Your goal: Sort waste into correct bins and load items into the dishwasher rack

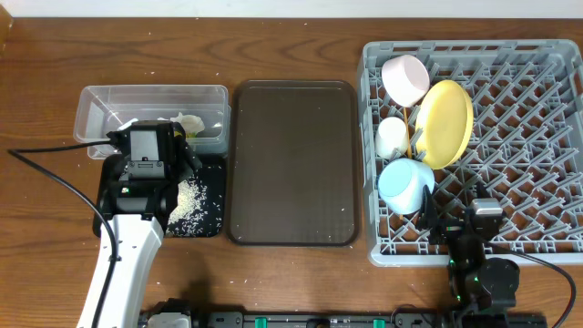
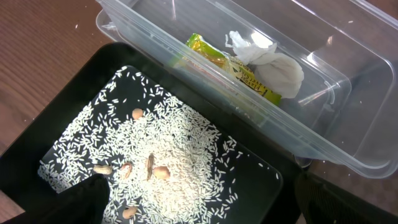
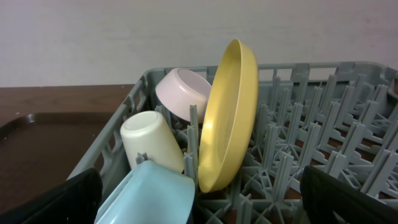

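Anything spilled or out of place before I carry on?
Yes: a few stray rice grains lie on the table left of the clear tub and black tray, outside both. A few brown nut-like bits sit in the tray's rice pile. Nothing else stands out.

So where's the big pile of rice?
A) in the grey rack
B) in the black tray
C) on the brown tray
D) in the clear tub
B: the left wrist view shows the rice heaped in the black tray, while the clear tub beside it holds only the wrapper and the tissue.
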